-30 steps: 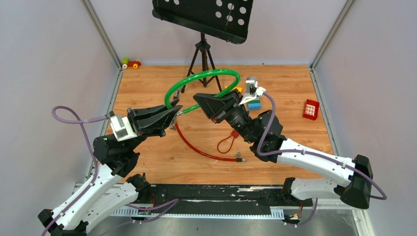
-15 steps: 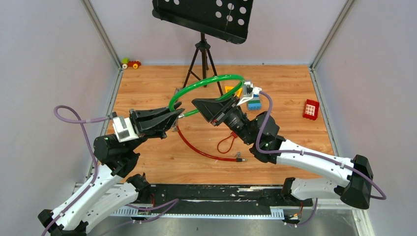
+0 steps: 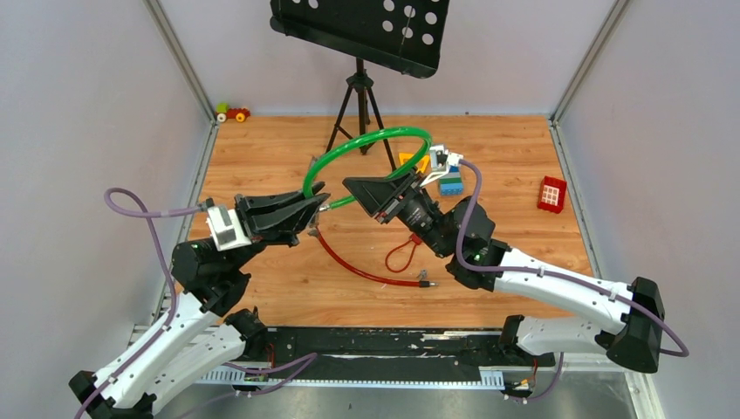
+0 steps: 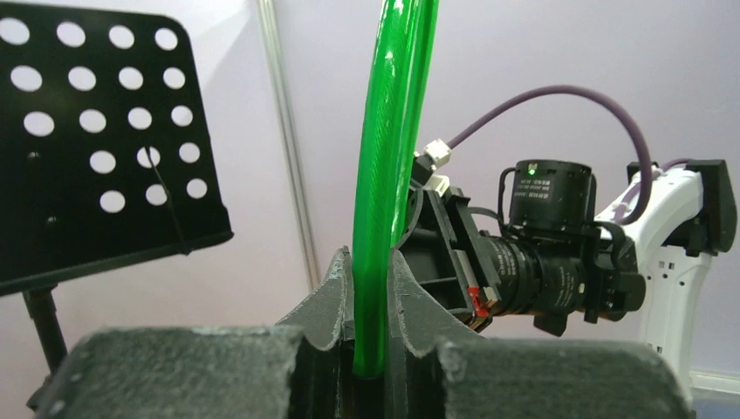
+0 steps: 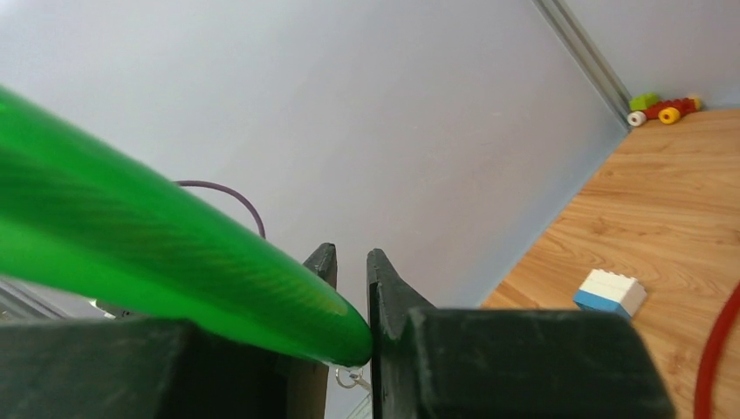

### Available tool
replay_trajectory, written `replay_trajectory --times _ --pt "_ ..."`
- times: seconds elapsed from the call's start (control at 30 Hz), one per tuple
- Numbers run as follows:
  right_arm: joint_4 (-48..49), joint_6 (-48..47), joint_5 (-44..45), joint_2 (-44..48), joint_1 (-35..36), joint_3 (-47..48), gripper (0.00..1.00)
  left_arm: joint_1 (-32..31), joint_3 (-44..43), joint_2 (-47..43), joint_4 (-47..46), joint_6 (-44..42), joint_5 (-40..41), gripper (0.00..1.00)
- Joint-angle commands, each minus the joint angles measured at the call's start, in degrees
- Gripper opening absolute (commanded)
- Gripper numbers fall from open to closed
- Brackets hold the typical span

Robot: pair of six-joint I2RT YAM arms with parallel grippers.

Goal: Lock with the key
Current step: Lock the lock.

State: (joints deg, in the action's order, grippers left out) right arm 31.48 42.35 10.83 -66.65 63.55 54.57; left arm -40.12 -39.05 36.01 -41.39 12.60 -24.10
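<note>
Top and wrist views: the 2 arms face each other above the wooden table point(image 3: 262, 157), tips near one another. The left gripper point(image 3: 319, 202) has narrow jaws clamped on the green cable point(image 3: 371, 136), which rises as a loop from between its fingers. The right gripper point(image 3: 348, 183) also has narrow jaws, closed on the same cable near its end. The key cannot be picked out in any of the 3 views. Only a tiny silvery wire loop point(image 5: 347, 377) shows just below the cable's end, at the right fingertips. A red cable point(image 3: 349, 266) lies on the table beneath.
</note>
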Motion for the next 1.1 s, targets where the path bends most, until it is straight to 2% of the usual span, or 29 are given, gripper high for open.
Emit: replay_trajectory --times 0.0,0.07,0.23,0.53,0.97,1.07 --pt "-11.99 -2.83 -4.84 -0.06 2.94 2.62 0.0 -1.37 1.65 1.65 6.18 0.24 0.94 0.05" --pt "-14.74 -6.09 -2.32 1.18 2.97 3.38 0.0 -1.37 2.01 1.15 8.46 -0.38 1.11 0.06" --pt "-22.17 -13.69 3.23 2.84 2.98 6.64 0.0 -1.38 2.96 0.94 12.44 -2.21 1.08 0.01" --pt "-30.34 -24.98 5.61 3.23 3.06 13.97 0.0 -1.37 4.17 4.16 12.39 -1.01 -0.91 0.0" --pt "-33.8 -33.43 5.23 1.78 3.07 21.24 0.0 -1.36 5.24 7.12 9.85 0.84 -1.98 0.07" --pt "-34.33 -35.15 4.83 1.21 3.01 22.68 0.0 -1.37 5.42 7.45 9.96 0.78 -2.58 0.0"
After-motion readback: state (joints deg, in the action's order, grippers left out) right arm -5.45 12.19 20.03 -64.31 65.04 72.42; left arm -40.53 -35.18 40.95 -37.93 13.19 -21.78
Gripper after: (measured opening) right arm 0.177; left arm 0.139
